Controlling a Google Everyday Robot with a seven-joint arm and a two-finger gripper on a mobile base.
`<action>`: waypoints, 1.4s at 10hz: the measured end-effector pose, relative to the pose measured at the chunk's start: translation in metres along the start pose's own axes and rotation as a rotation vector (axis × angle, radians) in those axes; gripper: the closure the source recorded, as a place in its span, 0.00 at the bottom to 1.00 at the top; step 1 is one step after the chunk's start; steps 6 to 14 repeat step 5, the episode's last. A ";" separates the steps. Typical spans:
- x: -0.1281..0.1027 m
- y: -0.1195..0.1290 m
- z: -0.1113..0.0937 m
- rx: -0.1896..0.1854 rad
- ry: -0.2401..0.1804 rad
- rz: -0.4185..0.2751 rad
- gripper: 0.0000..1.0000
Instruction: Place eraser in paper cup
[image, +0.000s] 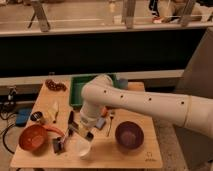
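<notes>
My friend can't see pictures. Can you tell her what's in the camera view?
A big white robot arm reaches over a wooden table, its gripper low just above a small white paper cup. An orange bowl sits to the cup's left, a purple bowl to its right, and a green tray behind.

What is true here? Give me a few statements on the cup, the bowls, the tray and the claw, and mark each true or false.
1. The claw hangs just over the white cup. True.
2. The purple bowl sits left of the cup. False: it sits to the cup's right; the orange bowl is on the left.
3. The green tray lies at the far side of the table. True.
4. The cup lies tipped on its side. False: it stands upright, mouth up.
</notes>
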 end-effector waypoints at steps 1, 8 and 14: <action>-0.003 -0.002 -0.009 0.013 -0.015 -0.033 1.00; -0.026 -0.012 -0.013 0.099 -0.074 -0.200 1.00; -0.026 -0.012 -0.013 0.099 -0.074 -0.200 1.00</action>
